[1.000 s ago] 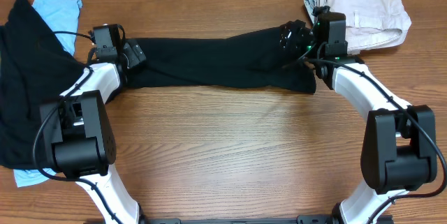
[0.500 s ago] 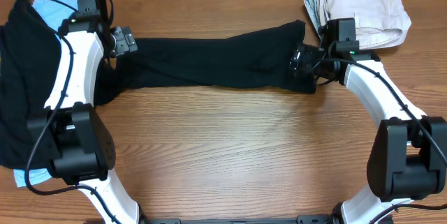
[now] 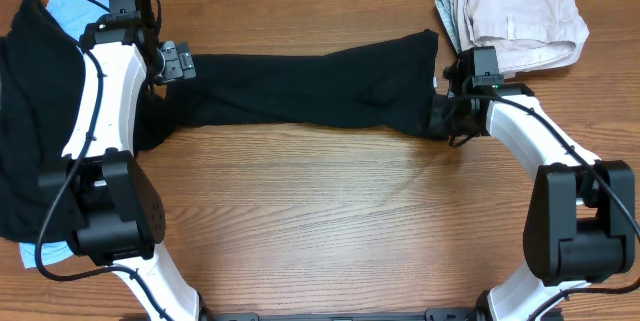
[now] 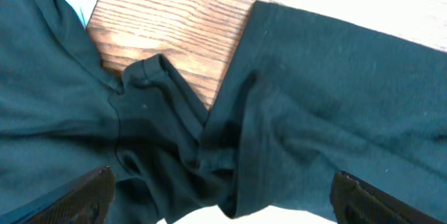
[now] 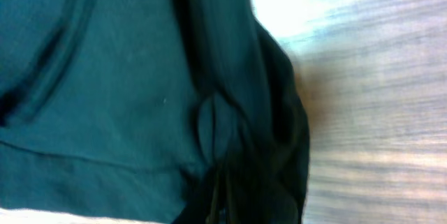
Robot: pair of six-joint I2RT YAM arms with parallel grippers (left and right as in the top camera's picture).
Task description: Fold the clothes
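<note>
Long black fabric garment (image 3: 310,89) lay stretched across upper centre, apparently mid-flattening; left gripper (image 3: 177,62) gaped above its left end, right gripper (image 3: 446,113) pinched its right end; left re-grasp probably due next.

The garment (image 3: 310,86) is black, the clothes (image 3: 520,11) beige, the table (image 3: 340,221) wood-grained brown.

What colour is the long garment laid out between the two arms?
The long garment is plain black, with no pattern visible. The overhead view shows it best.

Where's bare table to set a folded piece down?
Free: the broad wood table nearside of the stretched black garment, and the far strip beyond it. Crowded: black pile left, beige pile far right.
</note>
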